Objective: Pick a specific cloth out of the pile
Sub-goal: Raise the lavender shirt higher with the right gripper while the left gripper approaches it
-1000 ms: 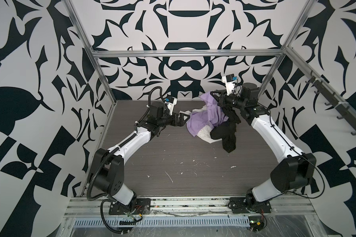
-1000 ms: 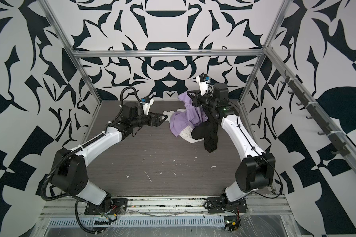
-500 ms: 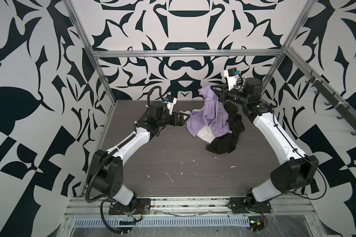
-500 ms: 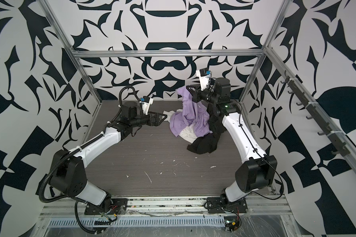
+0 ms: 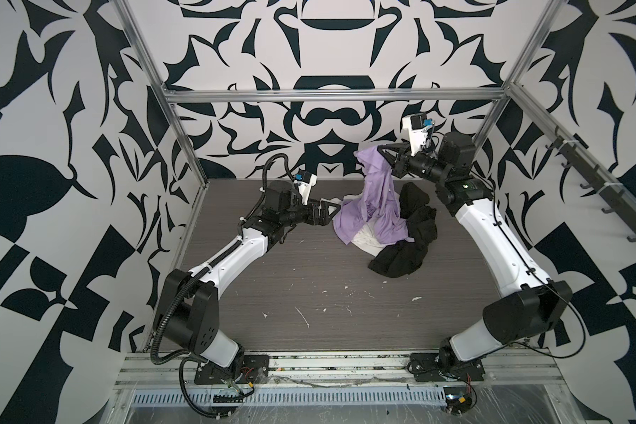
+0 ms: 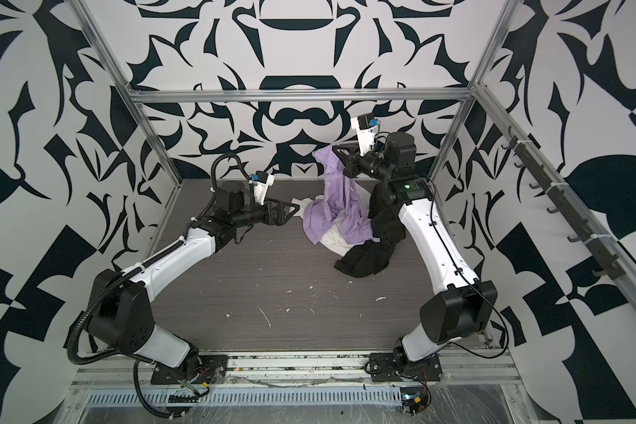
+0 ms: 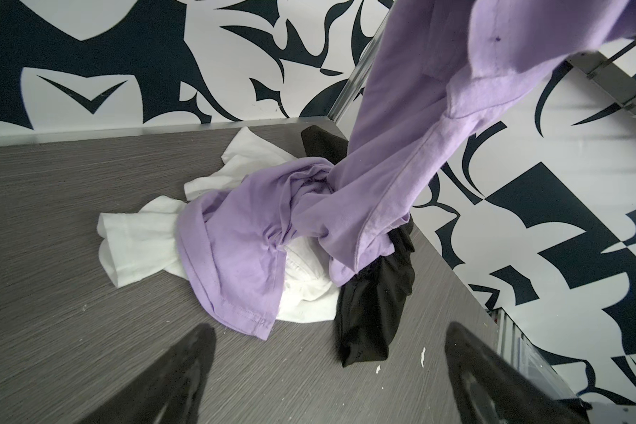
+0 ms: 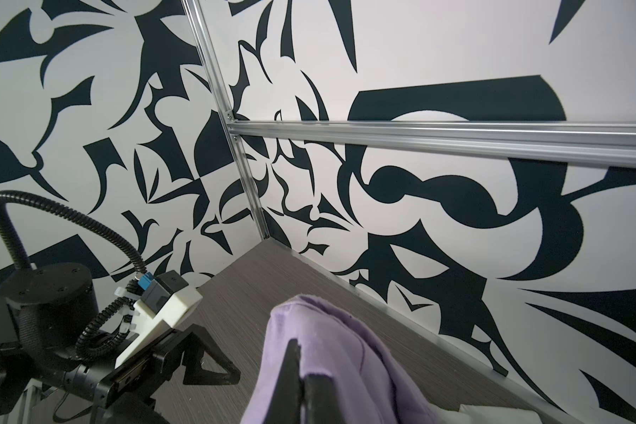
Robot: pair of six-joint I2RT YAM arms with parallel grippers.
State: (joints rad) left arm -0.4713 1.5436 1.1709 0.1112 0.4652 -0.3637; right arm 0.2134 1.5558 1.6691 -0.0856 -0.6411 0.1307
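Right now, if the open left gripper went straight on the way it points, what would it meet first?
Probably the lower fold of the thin lilac fabric cloth lying over the crumpled white garment; depth is unclear.

Below the right end effector (image 5: 384,156), most of the white garment (image 5: 364,238) lay buried under the cloth (image 5: 377,205) and the black garment (image 5: 415,235). In the right wrist view, fabric covered the pinch point. In the left wrist view, the picture's edge cut off the left end effector's (image 7: 329,330) fingers.
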